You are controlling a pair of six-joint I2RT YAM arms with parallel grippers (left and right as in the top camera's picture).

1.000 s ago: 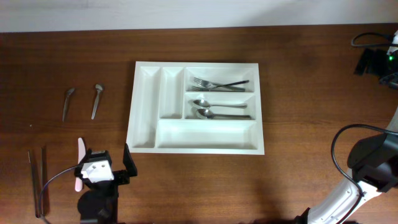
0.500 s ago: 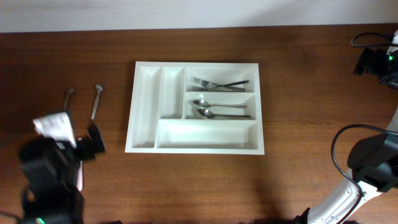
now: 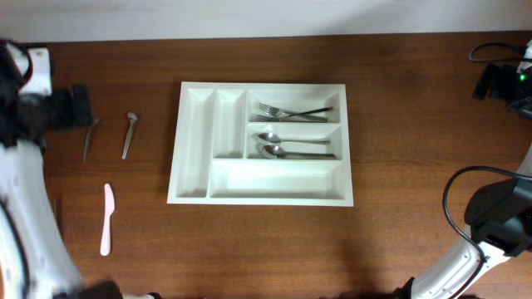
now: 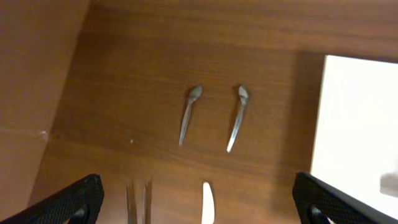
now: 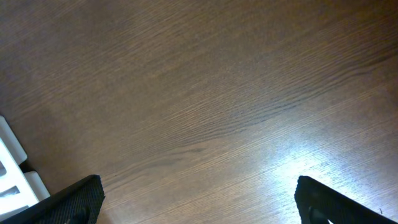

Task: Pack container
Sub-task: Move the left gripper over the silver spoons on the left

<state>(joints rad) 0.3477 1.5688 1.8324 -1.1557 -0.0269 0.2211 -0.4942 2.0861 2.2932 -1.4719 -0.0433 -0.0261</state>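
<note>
1. Left arm [image 3: 25,208] has swung from the near-left part of the desk [image 3: 399,100] up to its far-left corner since a second ago. It shows blurred in the overhead view.
2. With the arm gone from above it, the white knife [image 3: 105,218] now lies uncovered in the same place, well left of the tray [image 3: 262,200].
3. Nothing else has shifted: the tray, its contents and the right arm [image 3: 499,220] sit as before.
4. Left gripper [image 4: 199,205] has its jaws spread as wide as they go and holds nothing. It hovers above the loose cutlery.
5. Below it lie two loose spoons [image 4: 189,115], side by side but apart, bowls toward the far edge. Nearer in are the knife tip and a pair of thin sticks [image 4: 140,199].
6. Right gripper [image 5: 202,202] is also spread fully wide and empty. It hangs over bare wood, with a corner of the tray at the left edge of its view.
7. The tray sits flat in the middle of the desk, with its two narrow slots on the left and the long near compartment bare.
8. Forks [image 3: 291,111] lie in the far right compartment.
9. Two tray spoons [image 3: 287,145] lie in the compartment just below the forks.
</note>
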